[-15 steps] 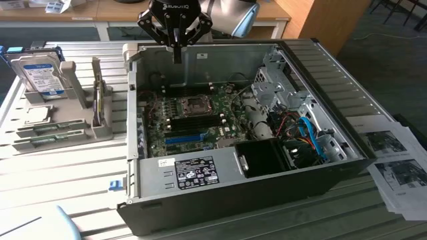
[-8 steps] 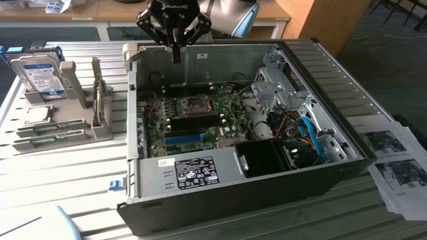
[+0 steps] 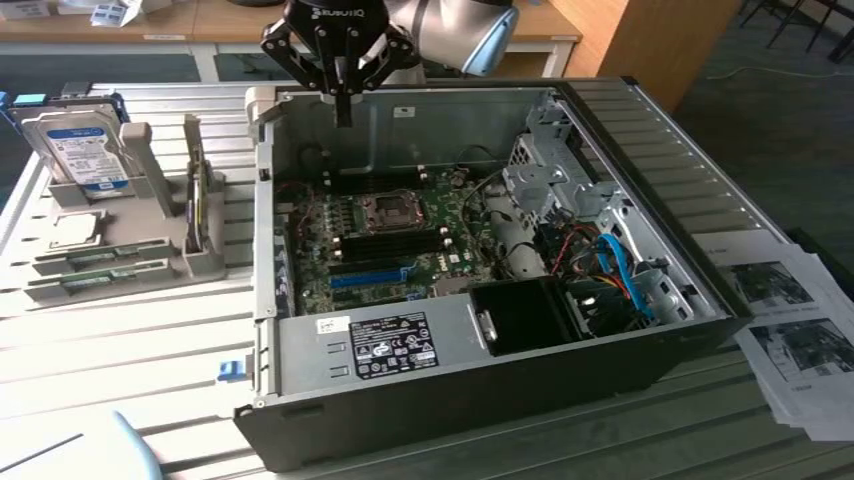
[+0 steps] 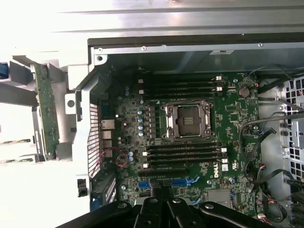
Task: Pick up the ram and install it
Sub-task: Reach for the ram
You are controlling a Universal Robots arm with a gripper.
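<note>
Right now your gripper (image 3: 344, 110) hangs over the far wall of the open computer case (image 3: 534, 395), fingers pressed together on nothing. In the exterior view, the ram (image 3: 198, 205) stands on edge in the gray holder (image 3: 154, 175), at eight o'clock from the gripper and well apart.

From my station the computer case (image 3: 300, 355) reads as bare grey sheet metal inside, with a dark, matt outer shell. The motherboard (image 4: 237, 114) is green circuit board with a slight sheen, and the ram (image 4: 46, 111) is of the same green board. Its holder (image 3: 150, 190) looks like matt grey plastic. The hard drive (image 3: 83, 150) is silver metal under a smooth blue-white label. The table (image 3: 120, 330) is pale and ribbed, probably metal. The printed sheets (image 3: 801, 330) are plain matt paper.
</note>
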